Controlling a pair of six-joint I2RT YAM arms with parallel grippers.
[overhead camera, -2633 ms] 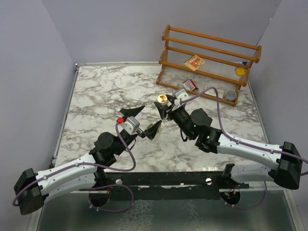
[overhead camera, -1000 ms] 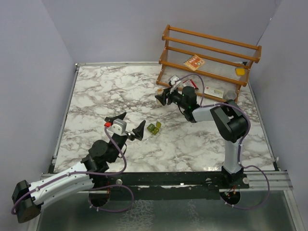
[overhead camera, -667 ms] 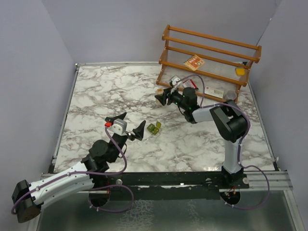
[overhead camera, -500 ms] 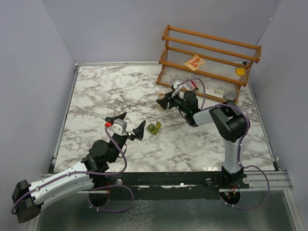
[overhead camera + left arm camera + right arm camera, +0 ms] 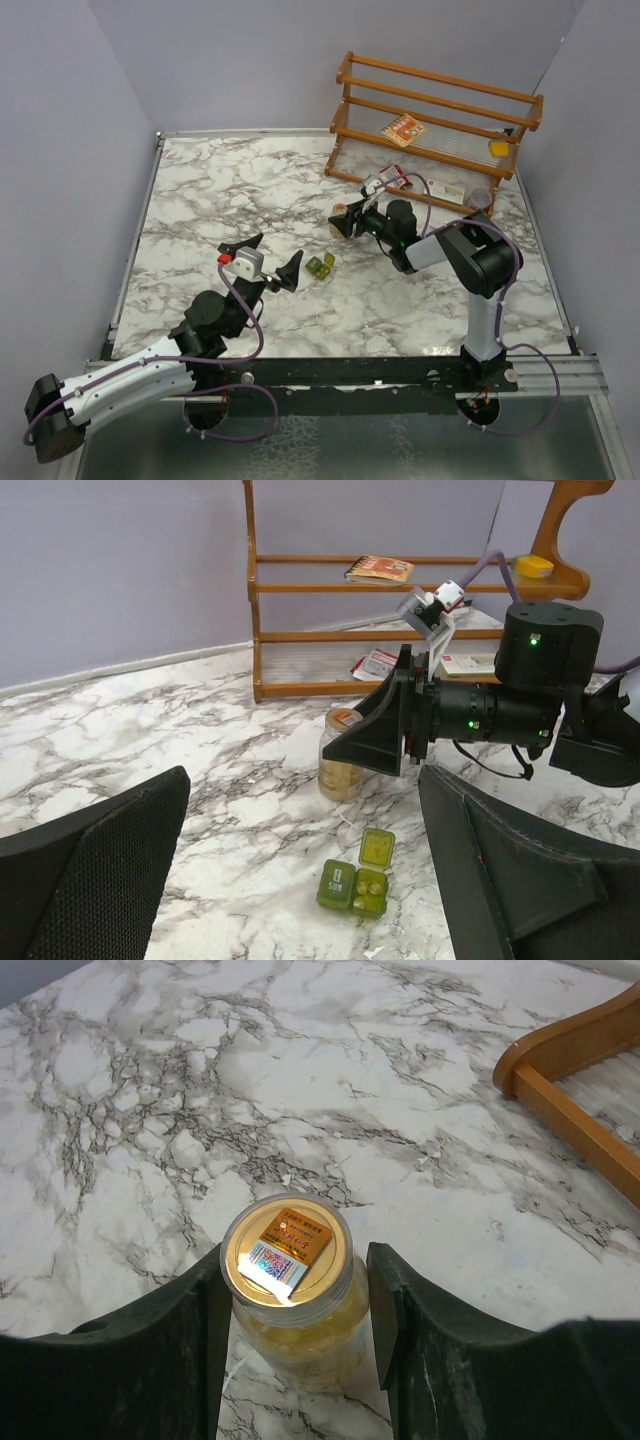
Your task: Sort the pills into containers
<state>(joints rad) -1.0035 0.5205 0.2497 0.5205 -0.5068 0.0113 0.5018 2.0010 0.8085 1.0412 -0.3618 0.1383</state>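
Note:
The olive-green pill box [image 5: 320,266] lies mid-table; it also shows in the left wrist view [image 5: 357,875]. One compartment is open with its lid up and holds yellow pills [image 5: 368,888]; the other is shut. My left gripper [image 5: 270,258] is open and empty just left of the box, its fingers [image 5: 110,860] spread wide. My right gripper [image 5: 346,219] is shut on the clear bottle [image 5: 295,1290], which has a gold lid and yellow pills inside. The bottle [image 5: 340,212] stands upright on the marble behind the box, and also shows in the left wrist view [image 5: 340,770].
A wooden shelf rack [image 5: 440,110] stands at the back right with a red-and-white carton [image 5: 404,130] and a flat yellow block [image 5: 498,148] on it. More cartons [image 5: 395,178] lie at its foot. Walls close in the left, back and right.
My right arm carried the bottle from the table's middle back toward the rack, then lowered it onto the marble. My left arm drew back from the box and has since held still.

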